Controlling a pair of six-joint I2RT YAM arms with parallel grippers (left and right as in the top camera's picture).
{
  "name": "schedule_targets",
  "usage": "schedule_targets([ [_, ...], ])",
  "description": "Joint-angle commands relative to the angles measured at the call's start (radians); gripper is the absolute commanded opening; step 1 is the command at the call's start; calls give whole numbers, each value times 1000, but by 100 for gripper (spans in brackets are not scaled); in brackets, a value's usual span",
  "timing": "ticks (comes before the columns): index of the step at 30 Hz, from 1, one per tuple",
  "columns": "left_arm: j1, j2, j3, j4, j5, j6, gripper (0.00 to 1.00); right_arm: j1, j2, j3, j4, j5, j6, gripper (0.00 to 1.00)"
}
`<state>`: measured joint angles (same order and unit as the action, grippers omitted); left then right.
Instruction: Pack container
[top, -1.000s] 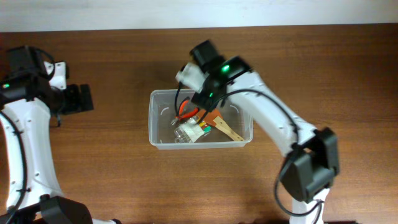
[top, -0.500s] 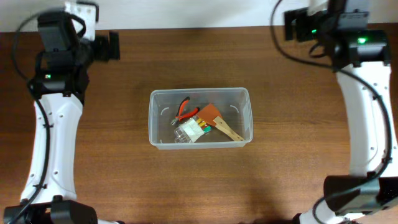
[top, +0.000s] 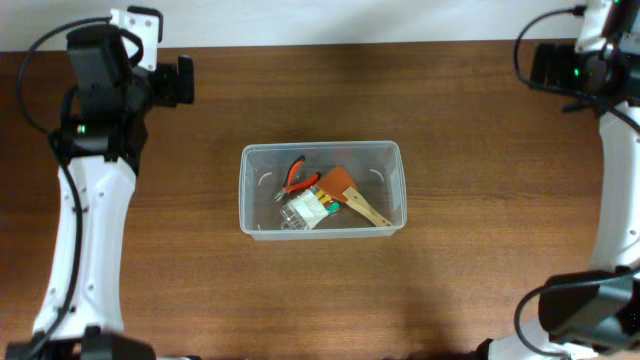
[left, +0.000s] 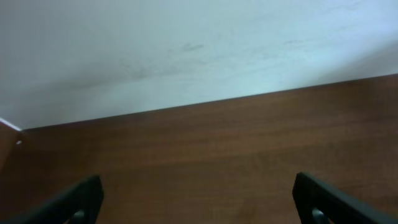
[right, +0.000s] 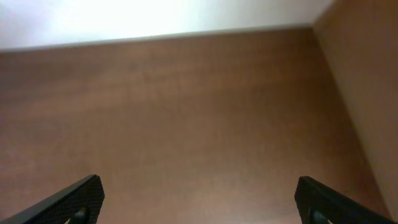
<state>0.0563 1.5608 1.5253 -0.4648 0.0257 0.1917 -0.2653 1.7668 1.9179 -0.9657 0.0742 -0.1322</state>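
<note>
The clear plastic container (top: 250, 190) sits at the table's middle in the overhead view. Inside lie red-handled pliers (top: 295, 176), an orange-headed wooden brush (top: 352, 198) and a small clear battery pack (top: 304, 211). My left gripper (top: 184, 82) is far back left, open and empty; its wrist view (left: 199, 202) shows only bare wood and wall between wide-spread fingers. My right gripper (top: 535, 66) is far back right, open and empty; its wrist view (right: 199, 202) shows only bare wood. Both are far from the container.
The brown wooden table (top: 320, 290) ends at a white wall along its back edge (left: 186, 56). In the right wrist view a wooden side surface (right: 367, 74) rises at the right.
My right arm has left the container and swung up to the back right corner. My left arm has risen to the back left. The container's contents have not moved.
</note>
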Motion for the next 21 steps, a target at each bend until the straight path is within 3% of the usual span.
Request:
schedule_targets([
  [1,-8,-145,-112,41,-26,16,99,-23,-147,-140,37,-15,18,99],
  [13,-24,-578,-769,377,-26,-37,99,38,-759,-921,442,-89,18,99],
  [21,-58,-878,-1101,486,-31,-37,99,92,-1115,-1300,530,-89,18,99],
])
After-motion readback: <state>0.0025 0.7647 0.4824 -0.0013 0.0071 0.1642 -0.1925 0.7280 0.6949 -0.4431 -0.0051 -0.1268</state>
